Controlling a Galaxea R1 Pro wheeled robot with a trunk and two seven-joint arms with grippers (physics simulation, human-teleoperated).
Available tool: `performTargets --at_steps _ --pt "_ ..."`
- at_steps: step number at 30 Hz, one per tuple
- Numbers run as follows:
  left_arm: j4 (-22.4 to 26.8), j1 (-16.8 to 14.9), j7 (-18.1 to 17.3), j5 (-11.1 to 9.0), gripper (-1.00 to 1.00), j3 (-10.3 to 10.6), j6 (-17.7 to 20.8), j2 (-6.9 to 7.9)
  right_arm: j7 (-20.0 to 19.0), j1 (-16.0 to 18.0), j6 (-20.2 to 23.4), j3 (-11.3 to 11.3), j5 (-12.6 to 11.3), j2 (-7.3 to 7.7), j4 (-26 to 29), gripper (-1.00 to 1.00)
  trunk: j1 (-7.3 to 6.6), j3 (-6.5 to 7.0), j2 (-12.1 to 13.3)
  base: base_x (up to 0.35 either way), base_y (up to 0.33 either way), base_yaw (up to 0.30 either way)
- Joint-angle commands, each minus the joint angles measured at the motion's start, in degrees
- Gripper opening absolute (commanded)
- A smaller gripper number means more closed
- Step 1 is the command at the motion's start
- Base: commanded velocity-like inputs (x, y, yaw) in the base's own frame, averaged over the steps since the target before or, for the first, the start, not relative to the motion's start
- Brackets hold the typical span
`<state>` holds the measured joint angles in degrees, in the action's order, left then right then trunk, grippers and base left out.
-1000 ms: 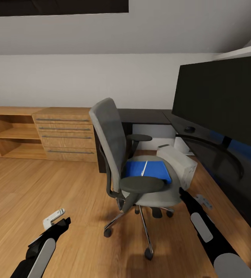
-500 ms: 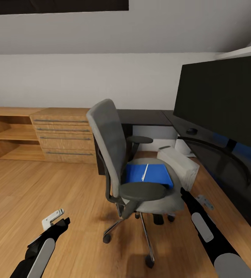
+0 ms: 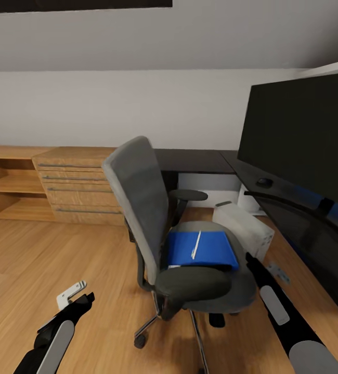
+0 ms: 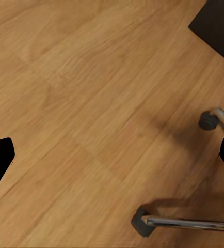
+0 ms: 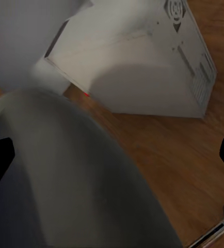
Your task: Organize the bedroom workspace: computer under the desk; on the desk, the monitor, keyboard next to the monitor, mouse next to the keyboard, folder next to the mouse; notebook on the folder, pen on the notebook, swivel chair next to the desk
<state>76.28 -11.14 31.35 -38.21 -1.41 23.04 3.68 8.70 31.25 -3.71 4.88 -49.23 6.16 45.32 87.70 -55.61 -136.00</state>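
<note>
The bedroom had pale sloped walls and a light wood floor, with a light-wood drawer chest at the frame's left. Low at lower left hung the left hand, holding nothing; how far it was parted I cannot tell. At centre stood the swivel chair, the blue folder on its seat and the pen on the folder. Right of it lay the computer on the floor, beside the black surface carrying the monitor and mouse. The right hand hovered empty beside the seat; its opening was unclear.
</note>
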Motion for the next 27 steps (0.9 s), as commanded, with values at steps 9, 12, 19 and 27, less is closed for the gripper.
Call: performTargets --at_steps 9,12,19,27 --pt "0.2 0.0 0.3 -0.4 1.0 0.0 0.2 0.01 0.3 0.0 -0.3 0.6 -0.7 -0.14 0.0 1.0 0.02 -0.06 0.0 0.108 -0.031 0.0" --pt "0.2 0.0 0.3 -0.4 1.0 0.0 0.2 0.01 0.3 0.0 0.0 1.3 -1.9 -0.17 0.0 1.0 0.02 -0.06 0.0 0.017 -0.005 0.0" --pt "0.3 0.0 0.3 -0.4 1.0 0.0 0.2 0.04 0.8 0.0 0.4 1.7 -6.4 -0.11 0.0 1.0 0.02 -0.06 0.0 0.003 -0.001 0.0" --pt "0.5 0.0 0.4 -0.4 1.0 -0.1 0.2 0.1 2.8 0.0 0.5 1.7 -7.6 -0.1 -0.1 1.0 0.02 -0.06 0.0 0.0 0.0 0.0"
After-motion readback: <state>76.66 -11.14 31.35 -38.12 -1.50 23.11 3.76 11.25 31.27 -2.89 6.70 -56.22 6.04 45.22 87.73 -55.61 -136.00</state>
